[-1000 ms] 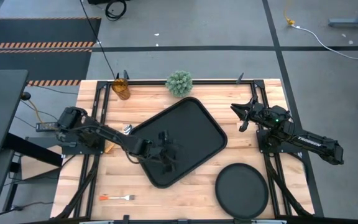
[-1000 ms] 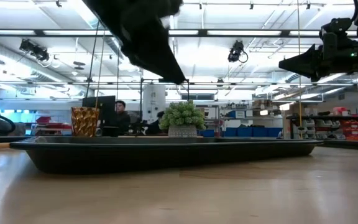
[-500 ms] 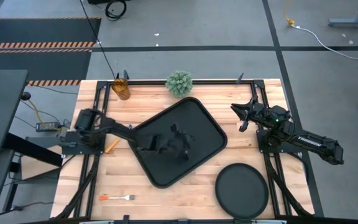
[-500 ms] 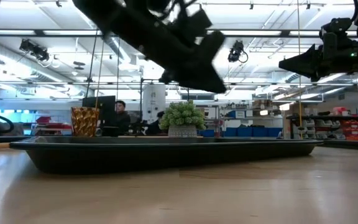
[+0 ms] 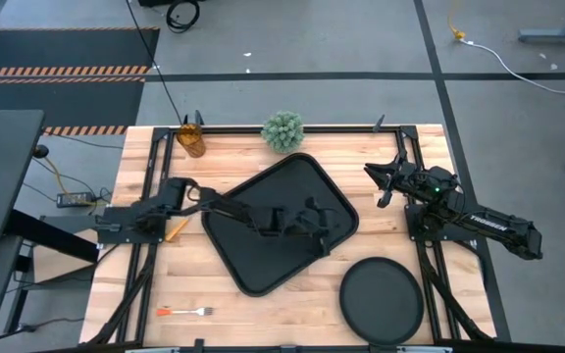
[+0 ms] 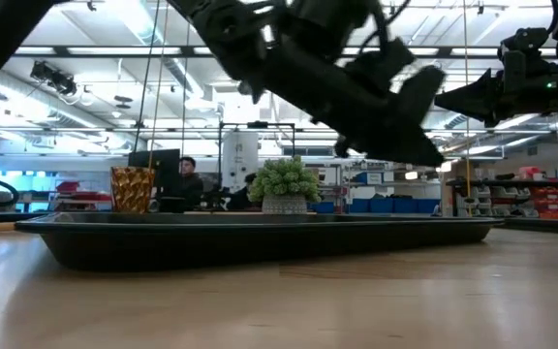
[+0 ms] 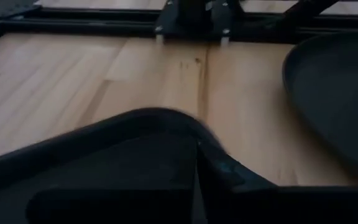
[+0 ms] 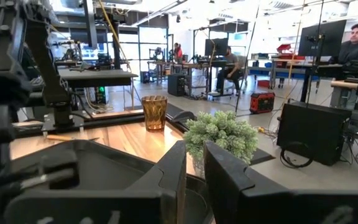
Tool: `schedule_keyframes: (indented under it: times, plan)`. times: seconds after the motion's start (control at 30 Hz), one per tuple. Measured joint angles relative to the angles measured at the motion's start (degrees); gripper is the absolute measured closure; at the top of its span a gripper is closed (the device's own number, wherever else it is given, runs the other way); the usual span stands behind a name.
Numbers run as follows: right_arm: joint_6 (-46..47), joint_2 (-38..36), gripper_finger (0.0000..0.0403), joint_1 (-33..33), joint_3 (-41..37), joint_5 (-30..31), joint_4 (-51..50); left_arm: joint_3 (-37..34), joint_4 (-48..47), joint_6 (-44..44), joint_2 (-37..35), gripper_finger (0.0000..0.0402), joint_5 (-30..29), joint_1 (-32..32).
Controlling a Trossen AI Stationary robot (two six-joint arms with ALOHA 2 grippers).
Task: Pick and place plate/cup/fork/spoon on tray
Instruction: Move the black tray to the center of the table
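Observation:
The black tray (image 5: 263, 265) lies askew at the table's middle. My left gripper (image 5: 328, 224) hovers shut and empty above the tray's right part, clear of its rim (image 6: 260, 225); the left wrist view looks past the tray's corner (image 7: 157, 117) to the plate (image 7: 340, 93). The round black plate (image 5: 381, 299) lies flat near the front right. The fork (image 5: 186, 312) lies at the front left. The amber cup (image 5: 191, 139) stands at the far left. The spoon's orange handle (image 5: 175, 228) shows beside the left arm, which hides its bowl. My right gripper (image 5: 373, 181) waits raised at the right, its fingers a little apart.
A green spiky plant (image 5: 282, 129) stands at the far edge behind the tray. Black frame rails (image 5: 155, 167) run along the table's left, right and far sides. Bare wood (image 5: 263, 314) lies between the fork and the plate. People sit in the room beyond the table.
My left gripper has swept from the tray's near-left part toward the table's right edge, staying over the tray. It has sunk a little and tipped more toward level. Nothing on the table has moved.

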Motion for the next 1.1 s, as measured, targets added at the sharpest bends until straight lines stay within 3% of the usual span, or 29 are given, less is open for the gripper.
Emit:
schedule_keyframes:
  times: [0.23, 0.6, 0.87, 0.97, 1.1]
  plan:
    - [0.00, 0.00, 0.0341, -0.01, 0.01, 0.02, 0.00, 5.22, 0.72, -0.36, 6.46, 0.0395, -0.08, -0.25]
    - [0.00, 0.00, 0.0341, -0.01, 0.01, 0.02, 0.00, 5.25, 2.33, -4.07, 9.52, 0.0396, 0.14, 2.25]
    - [0.00, 0.00, 0.0341, 0.00, 0.02, 0.00, 0.00, 5.27, -2.13, -2.56, 9.29, 0.0397, 14.30, 0.96]
    - [0.01, 0.00, 0.0341, -0.01, 0.01, 0.01, -0.01, 5.03, -2.07, -4.76, 7.78, 0.0397, 17.61, 0.76]
    - [0.00, 0.00, 0.0341, 0.00, 0.02, 0.00, 0.00, 5.42, 0.40, 0.08, 1.68, 0.0397, 17.51, 0.99]
